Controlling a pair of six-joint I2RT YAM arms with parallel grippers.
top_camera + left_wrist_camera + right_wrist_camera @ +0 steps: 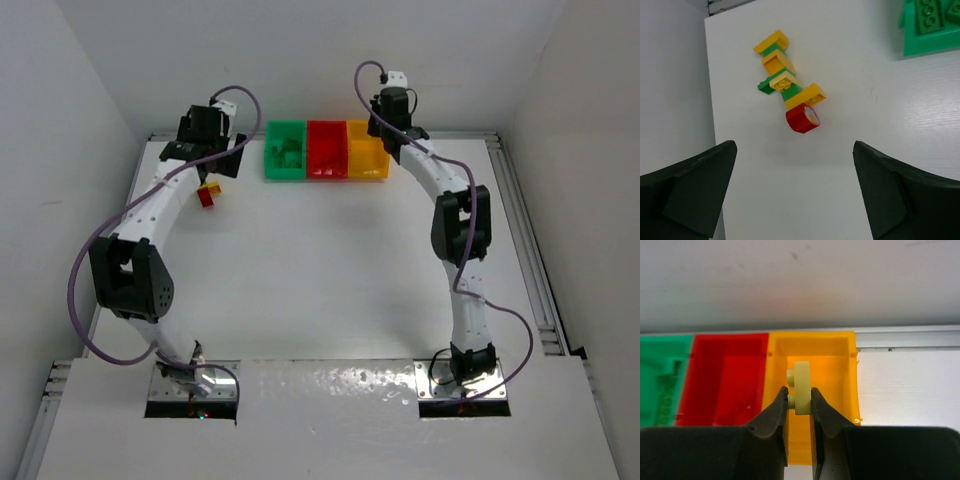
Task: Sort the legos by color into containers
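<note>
**A:** What have the right fingers (775, 415) got?

**B:** They are clenched on a pale yellow lego (801, 385), pinched by its thin edge. It is held above the yellow bin (832, 370), at the 12 o'clock end of the bench (330, 270). From the wrist view it looks to be over the bin's near half.

**A:** So what could spoil the drop?

**B:** The red bin (725, 375) touches the yellow one at its 9 o'clock side, with the green bin (660, 365) beyond that. If the arm drifts that way, the brick lands in the wrong colour. If it lets go too near the 6 o'clock rim, the brick may clip it and bounce onto the bench. With so narrow a pinch, it could also cling to one finger.

**A:** And the left side?

**B:** The left fingers (695, 190) are spread wide and hold nothing. They hang over a stack of legos (787, 90) lying near the bench's 10 o'clock corner. It shows green, yellow and one red piece, and they look joined together.

**A:** The trouble there?

**B:** Lifting the whole stack would carry three colours to one bin. A glancing touch might just push it along the bench, with the side wall not far off at 9 o'clock.
</note>
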